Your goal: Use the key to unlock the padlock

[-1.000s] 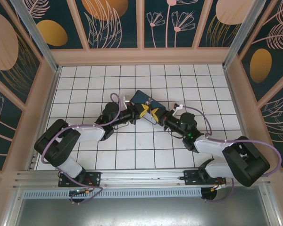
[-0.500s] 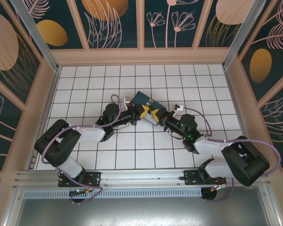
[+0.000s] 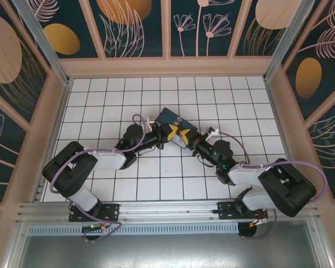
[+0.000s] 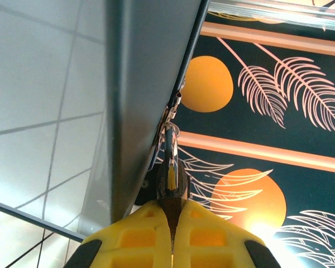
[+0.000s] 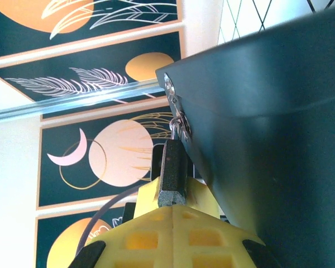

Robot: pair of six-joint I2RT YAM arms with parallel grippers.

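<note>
Tiled table [image 3: 100, 100] bears blue box [image 3: 168, 116] wearing padlock [image 5: 173, 167]

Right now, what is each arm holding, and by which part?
The right fingers pinch what looks like the key. The left fingers pinch the padlock by its lower end.

Both arms stretched forward low, converging. Left gripper [image 3: 168, 133] pinched tight; right gripper [image 3: 183, 134] pinched tight, tip-to-tip just beside left fingers [image 4: 139, 234].
</note>
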